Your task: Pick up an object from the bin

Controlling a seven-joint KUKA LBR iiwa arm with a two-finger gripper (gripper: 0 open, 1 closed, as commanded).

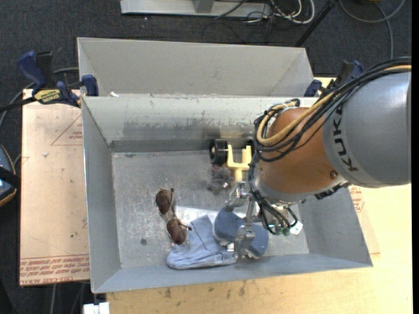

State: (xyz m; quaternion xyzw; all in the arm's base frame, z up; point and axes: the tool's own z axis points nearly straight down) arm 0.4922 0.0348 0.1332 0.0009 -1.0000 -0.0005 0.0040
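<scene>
Camera view: the bin point(105, 195) holds one pair of brown-lensed sunglasses point(169, 216), one pale grey-blue cloth point(196, 254), one slate-blue rounded thing point(226, 226), one yellow-and-black piece point(229, 153) and one small grey lump point(219, 176). The grey arm point(373, 129) carries black KUKA lettering, partly crossed by cables. The tool point(245, 233) is low at the bin's near side, right on the slate-blue thing, which lies on the cloth's right end. Whether the tool is released or clenched cannot be told.
</scene>
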